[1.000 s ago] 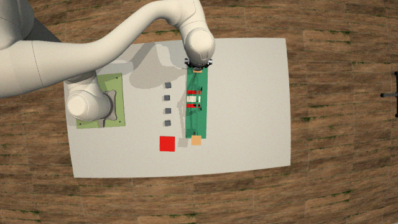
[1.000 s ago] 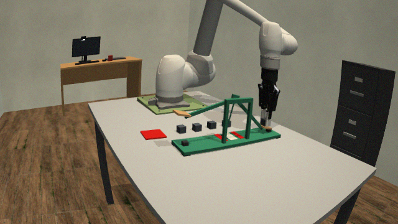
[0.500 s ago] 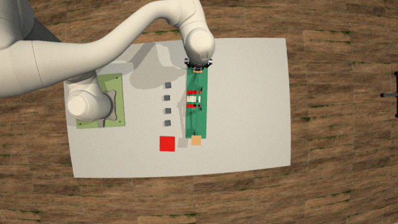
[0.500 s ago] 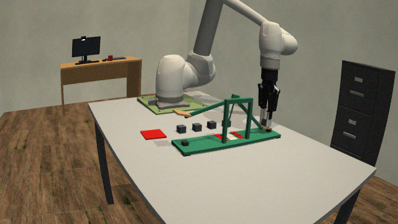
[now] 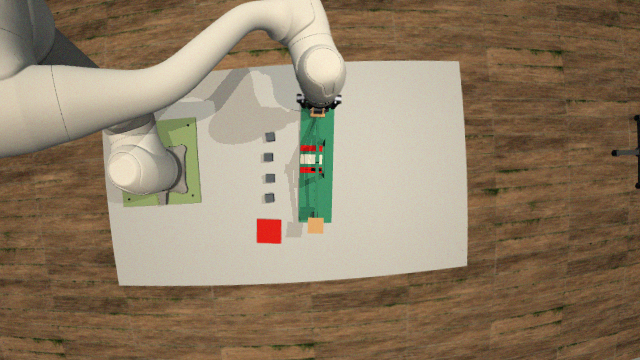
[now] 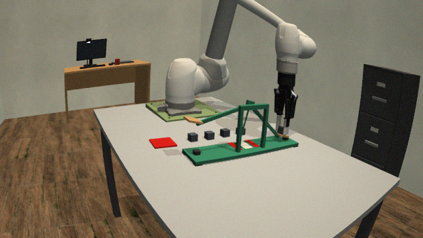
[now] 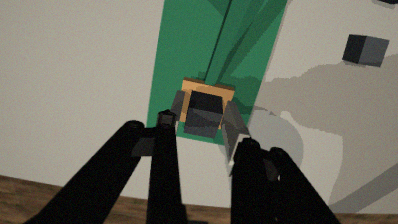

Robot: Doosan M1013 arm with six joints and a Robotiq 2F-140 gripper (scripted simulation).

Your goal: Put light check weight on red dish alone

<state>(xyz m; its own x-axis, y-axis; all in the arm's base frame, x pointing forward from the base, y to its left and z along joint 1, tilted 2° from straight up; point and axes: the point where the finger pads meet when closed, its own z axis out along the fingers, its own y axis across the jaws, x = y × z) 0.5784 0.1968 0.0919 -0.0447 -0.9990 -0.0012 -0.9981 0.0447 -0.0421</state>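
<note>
A dark grey weight [image 7: 204, 116] sits at the low orange pan [image 6: 283, 135] [image 7: 228, 93] of the green balance [image 5: 326, 200] [image 6: 215, 156] [image 7: 175, 35]. My gripper [image 6: 283, 132] [image 7: 203, 108] is open around this weight, with narrow gaps beside it. The opposite pan [image 5: 315, 226] [image 6: 193, 119] is raised and empty. The pointer [image 6: 246, 119] leans toward the raised pan's side; its tip is hard to make out. Several matching weights [image 5: 268, 157] [image 6: 209, 135] [image 7: 366, 50] stand in a row on the table. The red dish [image 5: 269, 231] [image 6: 162, 143] lies flat and empty.
The balance's upright frame [image 6: 265, 127] and sloping beam [image 6: 219, 115] stand beside my gripper. The row of weights lies between the balance and the arm's green base plate [image 5: 192, 150] [image 6: 158, 112]. The red dish is beyond the row's end, near the raised pan.
</note>
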